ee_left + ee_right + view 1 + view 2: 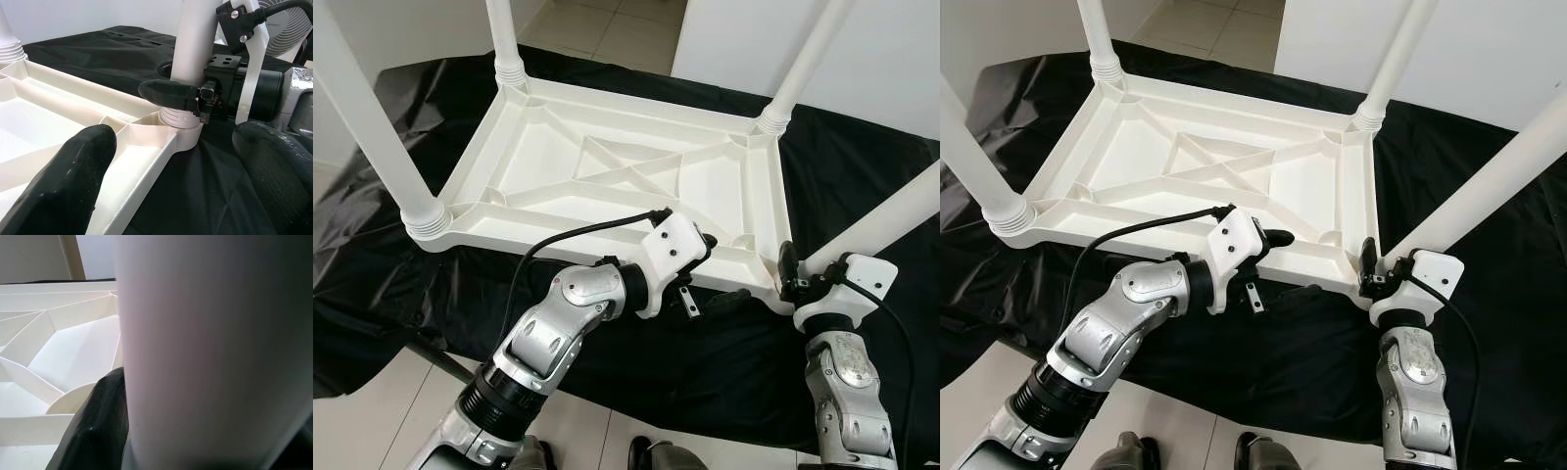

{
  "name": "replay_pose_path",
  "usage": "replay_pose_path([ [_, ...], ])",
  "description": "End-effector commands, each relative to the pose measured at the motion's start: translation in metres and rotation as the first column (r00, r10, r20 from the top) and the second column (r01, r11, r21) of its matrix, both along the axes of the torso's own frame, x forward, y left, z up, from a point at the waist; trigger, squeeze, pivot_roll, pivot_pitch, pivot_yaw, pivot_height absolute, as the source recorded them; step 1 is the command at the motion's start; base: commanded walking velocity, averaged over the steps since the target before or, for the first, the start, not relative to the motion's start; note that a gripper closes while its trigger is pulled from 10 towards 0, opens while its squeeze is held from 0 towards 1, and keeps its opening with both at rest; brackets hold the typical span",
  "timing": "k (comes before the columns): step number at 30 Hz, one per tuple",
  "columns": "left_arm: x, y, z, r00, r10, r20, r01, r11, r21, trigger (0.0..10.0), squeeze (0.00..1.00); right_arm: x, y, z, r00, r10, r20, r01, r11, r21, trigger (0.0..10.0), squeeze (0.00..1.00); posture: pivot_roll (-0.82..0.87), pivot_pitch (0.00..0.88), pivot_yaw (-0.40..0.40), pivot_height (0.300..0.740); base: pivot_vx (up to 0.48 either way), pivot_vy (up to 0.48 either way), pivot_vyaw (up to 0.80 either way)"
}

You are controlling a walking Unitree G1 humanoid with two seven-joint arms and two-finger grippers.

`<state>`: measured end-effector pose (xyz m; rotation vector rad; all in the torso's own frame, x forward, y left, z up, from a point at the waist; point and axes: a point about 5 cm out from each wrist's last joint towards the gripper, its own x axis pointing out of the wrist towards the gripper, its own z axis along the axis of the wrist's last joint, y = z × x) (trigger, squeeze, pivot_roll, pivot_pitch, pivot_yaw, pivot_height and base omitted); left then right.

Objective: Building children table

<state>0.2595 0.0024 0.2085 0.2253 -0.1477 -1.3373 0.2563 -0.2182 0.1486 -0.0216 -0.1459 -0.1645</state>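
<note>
Between the right gripper's (793, 277) black fingers stands a white table leg (891, 217), pinched near its base where it sits in the corner socket of the upturned white table top (607, 171). Just beside that corner, the left gripper (166, 161) hovers over the top's near rim with its fingers (68, 181) spread apart, holding nothing. Three more legs rise from the other corners. Beneath both grippers lies a black cloth (724, 362).
</note>
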Motion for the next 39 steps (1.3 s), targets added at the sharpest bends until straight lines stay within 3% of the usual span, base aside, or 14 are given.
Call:
replay_pose_path([
  [1, -0.004, -0.002, -0.001, 1.000, -0.007, -0.001, 0.007, 1.000, 0.000, 10.0, 0.00, -0.007, 0.002, -0.034, 0.986, -0.035, -0.161, 0.043, 0.998, 0.048, 10.0, 0.00, 0.01, 0.196, -0.044, 0.740, 0.000, 0.000, 0.00],
  [10, -0.004, -0.003, 0.000, 1.000, -0.008, 0.000, 0.008, 1.000, -0.004, 10.0, 0.00, -0.006, 0.012, -0.029, 0.962, -0.242, -0.128, 0.254, 0.963, 0.090, 10.0, 0.00, 0.02, 0.188, -0.050, 0.740, 0.000, 0.000, 0.00],
  [16, -0.004, -0.004, 0.000, 1.000, -0.012, 0.004, 0.012, 1.000, -0.002, 10.0, 0.00, -0.007, 0.005, -0.021, 0.885, -0.456, -0.098, 0.464, 0.881, 0.094, 10.0, 0.00, 0.02, 0.172, -0.054, 0.740, 0.000, 0.000, 0.00],
  [18, -0.004, -0.004, 0.000, 1.000, -0.012, 0.003, 0.012, 1.000, -0.002, 10.0, 0.00, -0.005, 0.004, -0.023, 0.874, -0.472, -0.118, 0.484, 0.869, 0.103, 10.0, 0.00, 0.02, 0.166, -0.055, 0.740, 0.000, 0.000, 0.00],
  [22, -0.005, -0.006, 0.000, 1.000, -0.022, 0.005, 0.022, 1.000, -0.002, 10.0, 0.00, 0.000, 0.018, -0.023, 0.912, -0.394, -0.115, 0.406, 0.906, 0.117, 10.0, 0.00, 0.02, 0.161, -0.054, 0.740, 0.000, 0.000, 0.00],
  [31, -0.005, -0.006, 0.000, 1.000, -0.023, 0.005, 0.023, 1.000, -0.003, 10.0, 0.00, 0.000, 0.017, -0.023, 0.910, -0.399, -0.109, 0.411, 0.904, 0.119, 10.0, 0.00, 0.02, 0.154, -0.058, 0.740, 0.000, 0.000, 0.00],
  [32, -0.005, -0.006, 0.000, 1.000, -0.023, 0.004, 0.023, 1.000, -0.004, 10.0, 0.00, 0.001, 0.016, -0.020, 0.920, -0.381, -0.086, 0.390, 0.912, 0.131, 10.0, 0.07, 0.02, 0.152, -0.058, 0.740, 0.000, 0.000, 0.00],
  [33, -0.005, -0.006, 0.000, 1.000, -0.023, 0.005, 0.023, 1.000, -0.004, 10.0, 0.00, 0.001, 0.016, -0.019, 0.927, -0.368, -0.075, 0.375, 0.918, 0.128, 10.0, 0.35, 0.02, 0.151, -0.058, 0.740, 0.000, 0.000, 0.00],
  [37, -0.005, -0.006, 0.000, 1.000, -0.023, 0.006, 0.024, 1.000, -0.005, 10.0, 0.00, 0.003, 0.016, -0.017, 0.939, -0.340, -0.058, 0.345, 0.927, 0.145, 10.0, 0.33, 0.02, 0.148, -0.058, 0.740, 0.000, 0.000, 0.00],
  [38, -0.004, -0.007, 0.000, 1.000, -0.023, 0.007, 0.023, 1.000, -0.005, 10.0, 0.00, 0.003, 0.015, -0.015, 0.945, -0.325, -0.038, 0.327, 0.931, 0.160, 10.0, 1.00, 0.02, 0.144, -0.057, 0.740, 0.000, 0.000, 0.00],
  [39, -0.004, -0.007, 0.000, 1.000, -0.023, 0.007, 0.023, 1.000, -0.005, 10.0, 0.00, 0.003, 0.015, -0.015, 0.945, -0.325, -0.038, 0.327, 0.931, 0.160, 10.0, 1.00, 0.02, 0.144, -0.057, 0.740, 0.000, 0.000, 0.00],
])
